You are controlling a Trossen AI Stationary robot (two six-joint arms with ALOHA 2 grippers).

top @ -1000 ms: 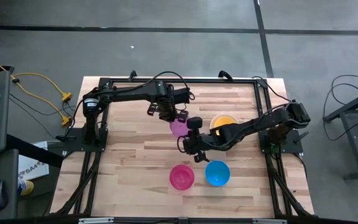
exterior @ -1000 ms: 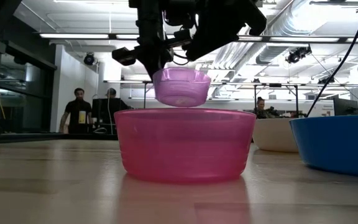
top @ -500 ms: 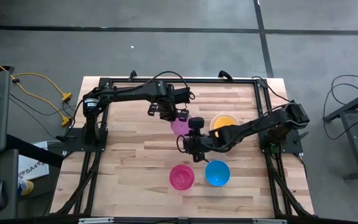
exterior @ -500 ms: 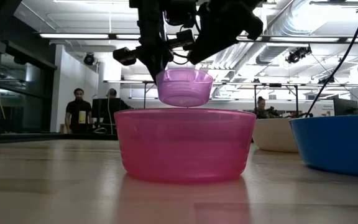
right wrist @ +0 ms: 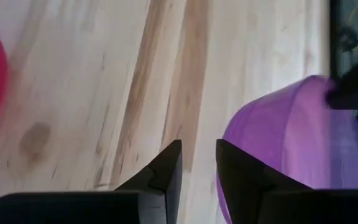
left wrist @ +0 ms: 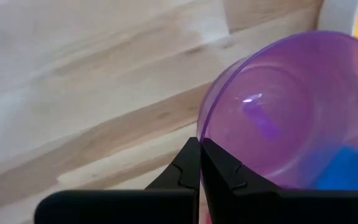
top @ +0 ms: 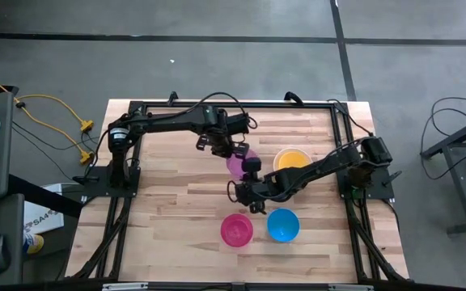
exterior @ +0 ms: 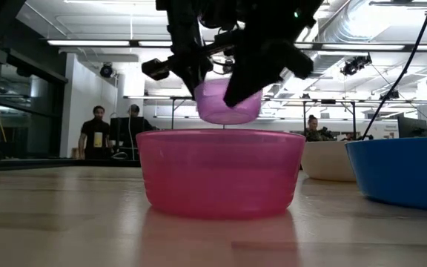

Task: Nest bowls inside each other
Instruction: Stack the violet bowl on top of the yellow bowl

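My left gripper [top: 231, 152] is shut on a purple bowl [top: 238, 164], held above the table's middle. In the low view the purple bowl [exterior: 224, 104] hangs behind and above a pink-red bowl [exterior: 221, 172]. My right gripper [top: 245, 198] stands open just on the bowl's near side, about level with it, with nothing between its fingers [right wrist: 173, 162]. The pink-red bowl [top: 236, 229] and a blue bowl [top: 282, 225] stand upright on their bases near the table's front edge. A yellow bowl [top: 291, 158] sits inside a white bowl [exterior: 330, 159] at the right. My left gripper pinches the purple bowl's rim [left wrist: 199, 132] between its two fingers, one finger [left wrist: 185, 165] outside the wall and the other inside. The fingers come steeply from above. The bowl hangs below them, clear of the table and tilted.
Bare wooden tabletop [top: 168, 202] lies to the left of the bowls and between them. Black frame rails [top: 217, 105] run along the table's edges. People stand in the room beyond the far edge, away from the arms.
My right gripper has sunk toward the table beside the purple bowl and now stands in front of part of it in the low view. Its fingers have stayed open. The left gripper keeps the bowl up at about the same place.
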